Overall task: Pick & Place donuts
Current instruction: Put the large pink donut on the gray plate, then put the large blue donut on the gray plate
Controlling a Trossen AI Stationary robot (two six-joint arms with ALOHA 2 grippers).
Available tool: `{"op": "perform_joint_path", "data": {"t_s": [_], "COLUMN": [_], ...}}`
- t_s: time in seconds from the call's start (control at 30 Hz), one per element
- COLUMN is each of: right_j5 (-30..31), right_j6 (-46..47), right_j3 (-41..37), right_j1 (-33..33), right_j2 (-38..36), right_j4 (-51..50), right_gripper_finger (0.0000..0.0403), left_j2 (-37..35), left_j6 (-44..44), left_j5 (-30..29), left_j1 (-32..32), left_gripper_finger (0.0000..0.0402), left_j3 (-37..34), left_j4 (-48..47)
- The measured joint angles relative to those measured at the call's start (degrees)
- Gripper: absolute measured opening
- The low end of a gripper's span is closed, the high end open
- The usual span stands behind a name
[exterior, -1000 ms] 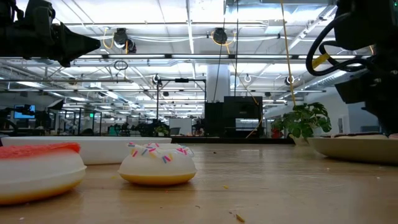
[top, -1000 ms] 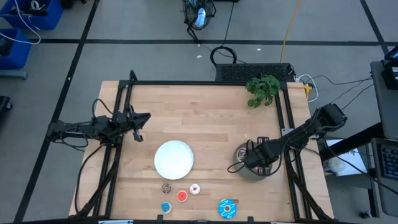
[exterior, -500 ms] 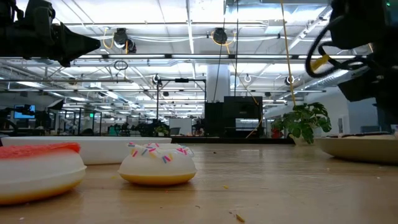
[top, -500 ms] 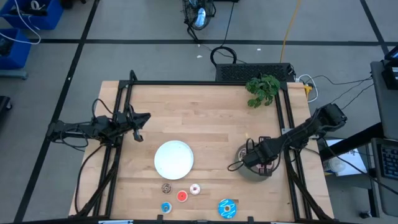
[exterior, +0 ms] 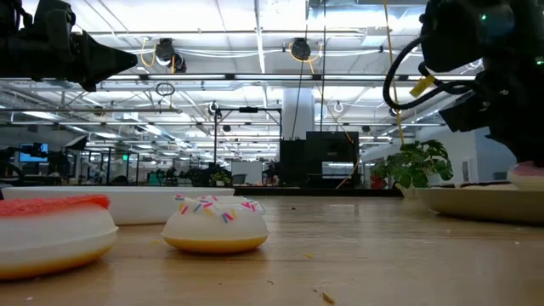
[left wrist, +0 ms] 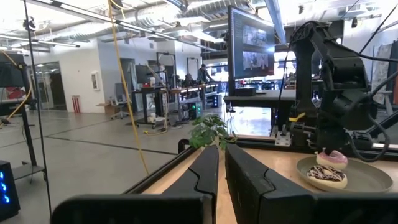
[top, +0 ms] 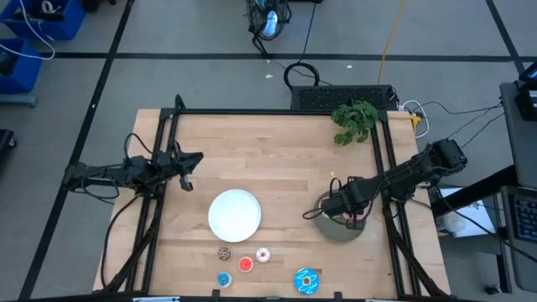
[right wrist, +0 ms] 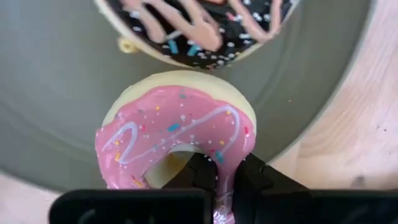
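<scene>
My right gripper [right wrist: 227,183] is shut on the pink donut [right wrist: 177,134], just above the round grey plate [top: 336,232] at the table's right. The chocolate donut with drizzle [right wrist: 199,28] lies flat on that plate. Along the near edge lie the blue sprinkled donut [top: 306,280] and several tiny ones: brown [top: 224,252], red [top: 245,264], white-pink [top: 263,255] and blue [top: 223,279]. My left gripper [top: 186,161] waits shut above the table's left side. My right gripper pinches the pink donut's ring wall [right wrist: 231,163] between its two fingers, one finger [right wrist: 198,177] in the hole and the other [right wrist: 256,179] outside. The fingers come from above, pointing down. The donut [left wrist: 331,158] hangs about level, lifted clear of the plate and the chocolate donut.
A round white plate [top: 235,214] lies in the middle of the table's near half. A green plant [top: 355,120] stands at the far right corner. Black frame rails [top: 159,193] run along the left and right sides.
My right gripper has shut on the pink donut and risen a little, taking the donut up off the grey plate. The chocolate donut has stayed on the plate.
</scene>
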Motion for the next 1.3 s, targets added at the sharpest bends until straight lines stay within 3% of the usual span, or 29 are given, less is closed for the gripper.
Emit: {"op": "perform_joint_path", "data": {"t_s": [0.27,0.6,0.8,1.03,1.3], "right_j5": [-0.04,-0.15,-0.13,-0.10,2.59], "right_j6": [-1.42,0.96,1.35,-0.18,2.64], "right_j3": [-1.49,-1.28,0.74,3.29,13.41], "right_j1": [-1.41,-1.66,-1.66,-1.66,-0.74], "right_j2": [0.00,0.00,0.00,0.00,0.00], "right_j4": [3.18,2.67,1.15,0.11,-11.09], "right_gripper_finger": [0.0028,0.0152,0.0197,0.0217,0.0204], "left_j2": [0.00,0.00,0.00,0.00,0.00], "left_j6": [0.00,-0.09,-0.08,-0.07,-0.02], "left_j5": [0.00,0.00,0.00,-0.01,0.00], "left_j1": [0.00,0.02,0.02,0.00,0.02], "left_gripper_finger": [0.0037,0.0037,0.0037,0.0037,0.0037], "left_j3": [0.00,0.00,0.00,0.00,0.00], "left_j4": [0.00,0.00,0.00,0.00,-0.02]}}
